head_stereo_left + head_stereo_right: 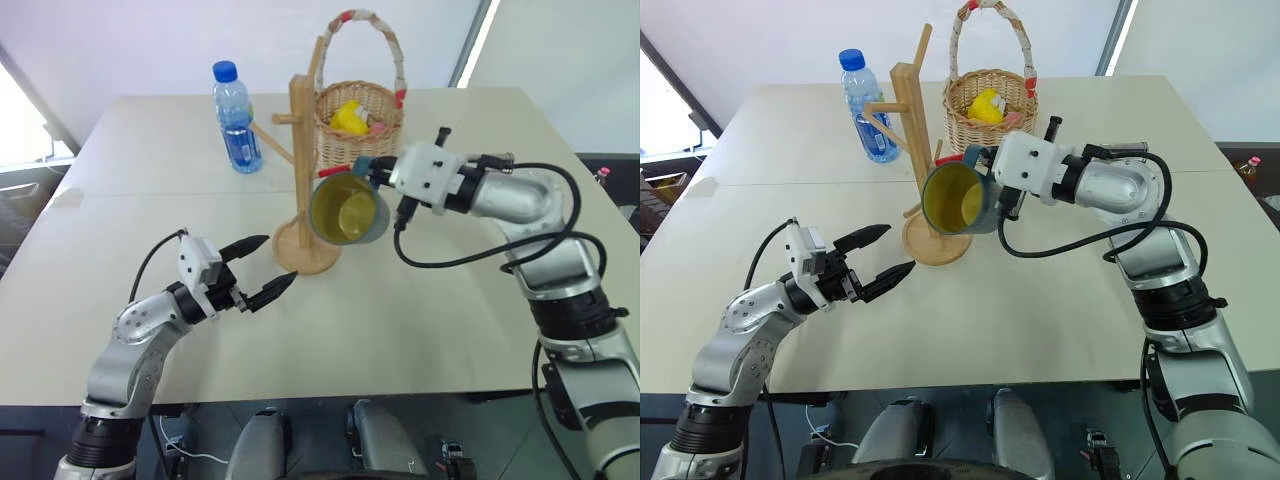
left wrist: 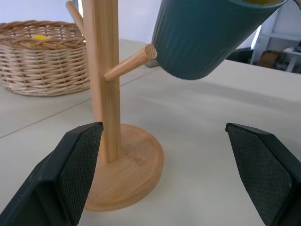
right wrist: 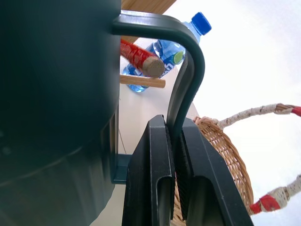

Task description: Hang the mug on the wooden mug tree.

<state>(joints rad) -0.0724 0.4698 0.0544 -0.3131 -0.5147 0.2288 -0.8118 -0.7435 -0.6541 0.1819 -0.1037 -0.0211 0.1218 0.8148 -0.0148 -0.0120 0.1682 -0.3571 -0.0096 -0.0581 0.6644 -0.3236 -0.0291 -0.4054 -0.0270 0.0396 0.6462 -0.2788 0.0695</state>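
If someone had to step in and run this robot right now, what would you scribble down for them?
Right gripper: shut on the mug's handle, holding the mug in the air, tipped on its side beside the wooden mug tree.
Left gripper: open and empty, low over the table, next to the tree's base.
Done: mug picked up and brought to the tree; the right wrist view shows the red-tipped peg seen through the handle's loop.
Left: slide the handle onto the peg, let go, pull the arm back.
Nearby: water bottle and wicker basket behind the tree.
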